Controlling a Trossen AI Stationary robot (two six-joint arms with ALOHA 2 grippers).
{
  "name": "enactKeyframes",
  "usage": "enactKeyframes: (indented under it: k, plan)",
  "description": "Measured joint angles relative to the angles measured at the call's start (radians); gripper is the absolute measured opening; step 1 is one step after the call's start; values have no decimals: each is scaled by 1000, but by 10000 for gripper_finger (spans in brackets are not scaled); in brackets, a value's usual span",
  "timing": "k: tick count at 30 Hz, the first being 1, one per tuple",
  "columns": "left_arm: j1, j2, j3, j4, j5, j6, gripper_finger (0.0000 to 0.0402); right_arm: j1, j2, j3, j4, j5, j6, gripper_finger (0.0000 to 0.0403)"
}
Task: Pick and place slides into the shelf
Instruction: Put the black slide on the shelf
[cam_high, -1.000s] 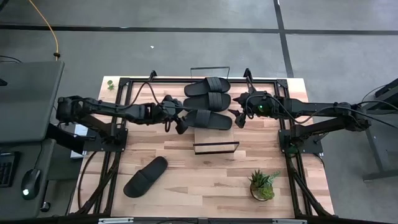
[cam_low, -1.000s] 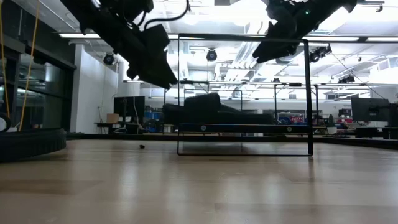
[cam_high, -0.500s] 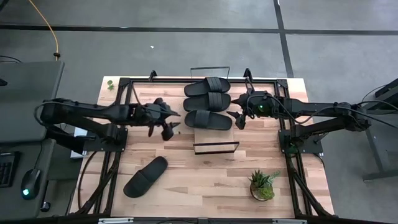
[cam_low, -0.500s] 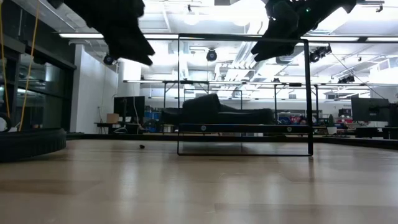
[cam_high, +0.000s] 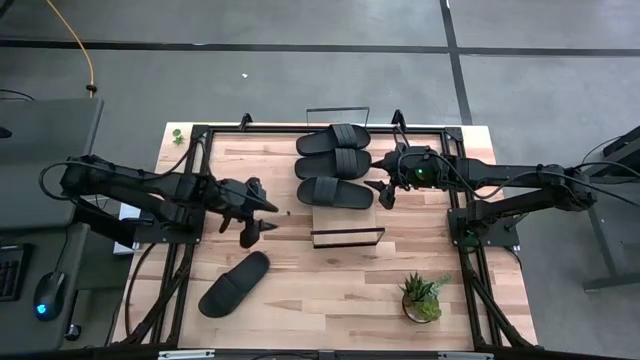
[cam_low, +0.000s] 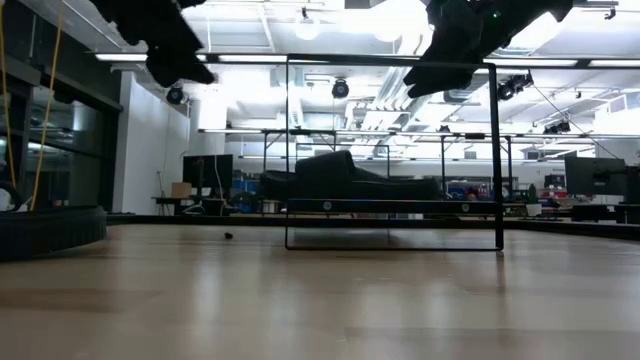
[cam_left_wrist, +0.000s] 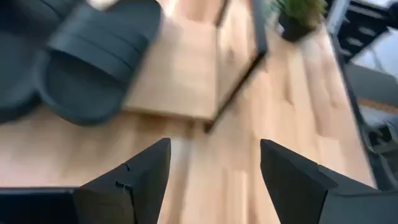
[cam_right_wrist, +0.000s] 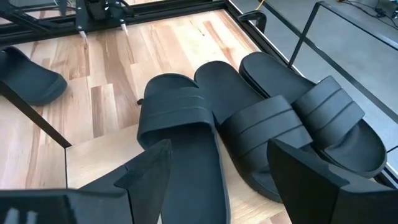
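Three black slides lie side by side on the light-wood shelf (cam_high: 346, 218): the far one (cam_high: 333, 138), the middle one (cam_high: 333, 161) and the near one (cam_high: 335, 192), soles down on the board. A fourth slide (cam_high: 234, 283) lies on the tabletop near the left front. My left gripper (cam_high: 260, 219) hovers open over bare table, left of the shelf; in its wrist view (cam_left_wrist: 214, 180) the near slide (cam_left_wrist: 93, 62) lies ahead. My right gripper (cam_high: 381, 191) hovers open at the shelf's right end, above the slides (cam_right_wrist: 180, 137).
A potted plant (cam_high: 425, 297) stands near the table's front right. Black wire rails (cam_high: 347, 237) stand at the shelf's near and far ends. Black frame bars (cam_high: 196, 190) run along both table sides. Bare wood lies between the shelf and the loose slide.
My left gripper has drawn back from the near slide on the shelf, moving toward the table's left edge and somewhat toward the near edge. The three slides on the shelf have stayed where they were. My right gripper has kept nearly still.
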Motion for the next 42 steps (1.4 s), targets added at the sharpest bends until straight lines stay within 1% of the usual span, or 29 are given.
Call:
enactKeyframes:
  k: [3, 7, 12, 23, 31, 35, 38, 42]
  plan:
    - [-9, 0, 0, -52, 50, -6, 232, 0, 0, 0, 2, 0, -1, 257]
    - [-42, 0, 0, -120, 57, -30, 232, 0, 0, 0, 5, 0, -2, 257]
    - [-112, 11, 0, -176, 57, -67, 232, 0, 0, 0, 5, 0, -1, 257]
    - [-263, 53, 1, -154, 57, -104, 232, 0, 0, 0, 2, -2, -1, 257]
    - [-338, 151, 0, -161, 68, -184, 232, 0, 33, 0, -43, -105, 0, 257]
    - [-370, 199, 0, -173, 100, -249, 232, 0, 82, 0, -62, -158, -2, 257]
    - [-389, 219, -1, -175, 114, -264, 232, 0, 119, 0, -51, -192, -19, 257]
    - [-393, 230, -2, -175, 177, -311, 232, 0, 146, 0, -40, -220, -24, 257]
